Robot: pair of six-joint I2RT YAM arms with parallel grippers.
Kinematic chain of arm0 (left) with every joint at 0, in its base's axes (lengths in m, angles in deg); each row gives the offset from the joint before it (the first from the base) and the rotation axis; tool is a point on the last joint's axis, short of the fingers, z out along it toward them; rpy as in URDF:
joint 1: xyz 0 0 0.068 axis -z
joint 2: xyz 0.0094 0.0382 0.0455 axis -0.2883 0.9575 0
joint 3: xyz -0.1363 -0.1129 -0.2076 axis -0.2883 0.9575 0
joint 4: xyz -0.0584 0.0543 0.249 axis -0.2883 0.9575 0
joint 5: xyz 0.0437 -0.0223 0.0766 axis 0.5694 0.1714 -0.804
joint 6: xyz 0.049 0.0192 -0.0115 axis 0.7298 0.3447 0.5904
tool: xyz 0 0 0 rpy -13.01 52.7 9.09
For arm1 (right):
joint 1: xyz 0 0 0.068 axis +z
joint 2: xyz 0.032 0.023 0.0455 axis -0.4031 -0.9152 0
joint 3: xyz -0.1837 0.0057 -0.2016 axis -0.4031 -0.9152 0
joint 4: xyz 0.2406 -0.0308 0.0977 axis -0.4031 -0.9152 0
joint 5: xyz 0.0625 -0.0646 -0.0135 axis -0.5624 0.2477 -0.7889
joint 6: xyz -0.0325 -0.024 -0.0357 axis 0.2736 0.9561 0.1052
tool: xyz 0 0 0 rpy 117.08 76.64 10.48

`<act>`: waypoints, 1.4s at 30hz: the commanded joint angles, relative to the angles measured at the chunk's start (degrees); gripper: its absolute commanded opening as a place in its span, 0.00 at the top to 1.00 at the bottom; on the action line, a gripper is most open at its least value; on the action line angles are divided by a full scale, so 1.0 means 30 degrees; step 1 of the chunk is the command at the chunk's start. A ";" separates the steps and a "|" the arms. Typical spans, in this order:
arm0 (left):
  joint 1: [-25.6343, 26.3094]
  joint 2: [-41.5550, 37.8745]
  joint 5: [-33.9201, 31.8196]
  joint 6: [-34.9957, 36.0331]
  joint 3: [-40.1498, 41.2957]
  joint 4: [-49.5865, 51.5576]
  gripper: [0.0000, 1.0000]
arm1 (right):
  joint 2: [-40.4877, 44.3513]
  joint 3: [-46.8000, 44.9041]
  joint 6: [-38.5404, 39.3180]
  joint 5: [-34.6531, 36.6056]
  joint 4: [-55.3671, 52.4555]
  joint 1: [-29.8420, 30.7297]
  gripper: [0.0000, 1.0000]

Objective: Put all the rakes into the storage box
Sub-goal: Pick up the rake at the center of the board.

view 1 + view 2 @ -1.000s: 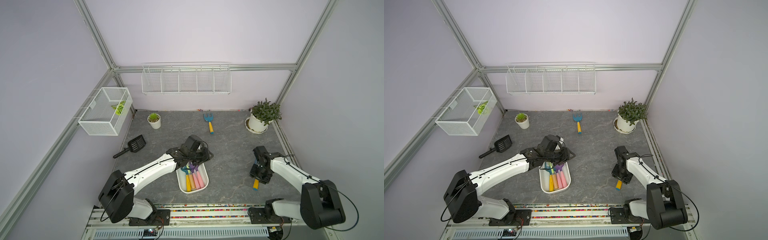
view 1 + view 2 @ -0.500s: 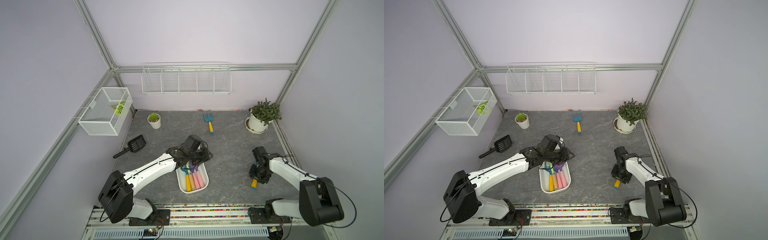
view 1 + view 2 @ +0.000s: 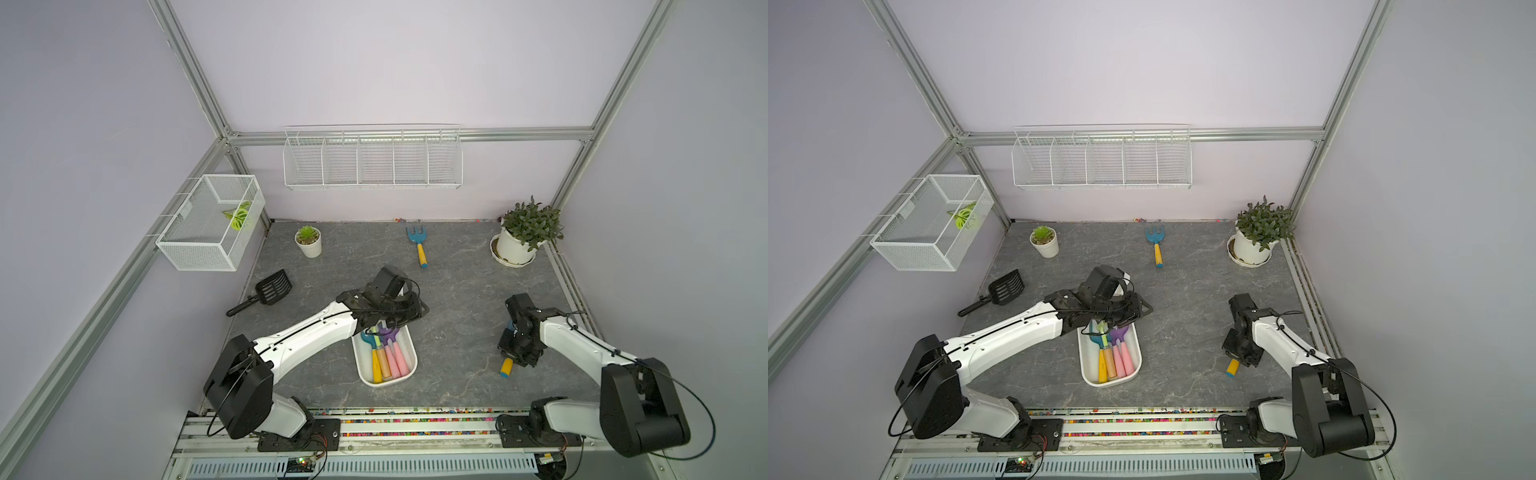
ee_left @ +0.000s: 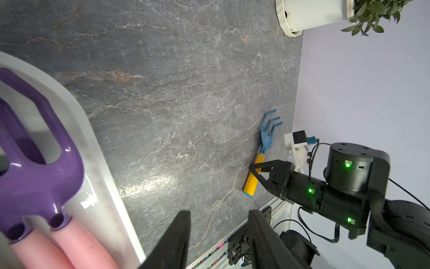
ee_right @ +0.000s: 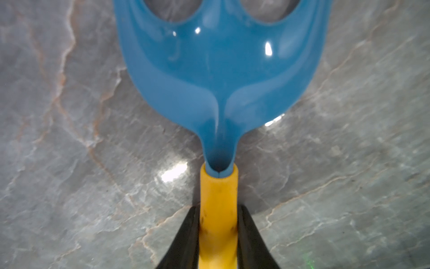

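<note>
**Fig.** The 2 arms, viewed from above.

**Left arm** (image 3: 307,336): it extends diagonally from its base at the lower left of the frame toward the centre. The wrist is bent so that the left gripper (image 4: 218,213) points toward the right of the frame. In the left wrist view its 2 black fingers (image 4: 179,235) stand parted.

**Right arm** (image 3: 582,349): it reaches from the lower right up and inward, with the elbow folded and the wrist turned steeply down.

**Right gripper** (image 5: 218,210): the 2 fingers press on opposite sides of the yellow handle of the rake (image 5: 218,76).
</note>
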 commanded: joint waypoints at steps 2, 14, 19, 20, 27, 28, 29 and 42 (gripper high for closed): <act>0.0029 0.0174 0.0165 0.0336 -0.0718 0.0174 0.54 | 0.1160 0.0083 0.0421 -0.0220 -0.0350 -0.0088 1.00; 0.0029 0.0160 0.0135 0.0445 -0.0777 0.0117 0.55 | 0.3537 0.1765 0.1417 -0.2086 -0.1149 -0.0081 1.00; 0.0029 0.0176 0.0135 0.0394 -0.0836 -0.0001 0.55 | 0.4430 0.2041 0.2138 -0.4924 -0.0115 -0.0068 1.00; 0.0029 0.0162 0.0143 0.0394 -0.0836 -0.0030 0.55 | 0.4536 0.2128 0.2225 -0.5462 0.0022 -0.0039 1.00; -0.0073 -0.0266 -0.0216 0.0337 -0.0588 -0.0057 0.55 | 0.4907 0.3497 0.2929 -0.5884 -0.0735 0.1211 1.00; -0.0102 -0.0288 -0.0191 0.0339 -0.0547 -0.0086 0.55 | 0.4948 0.3654 0.2995 -0.5960 -0.0756 0.1427 1.00; -0.0143 -0.0340 -0.0158 0.0338 -0.0543 -0.0118 0.55 | 0.4996 0.3783 0.3047 -0.6148 -0.0702 0.1690 1.00; -0.0407 -0.1339 -0.0156 0.0406 0.0171 -0.1144 0.54 | 0.5020 0.4922 0.3267 -0.8058 0.0372 0.4382 1.00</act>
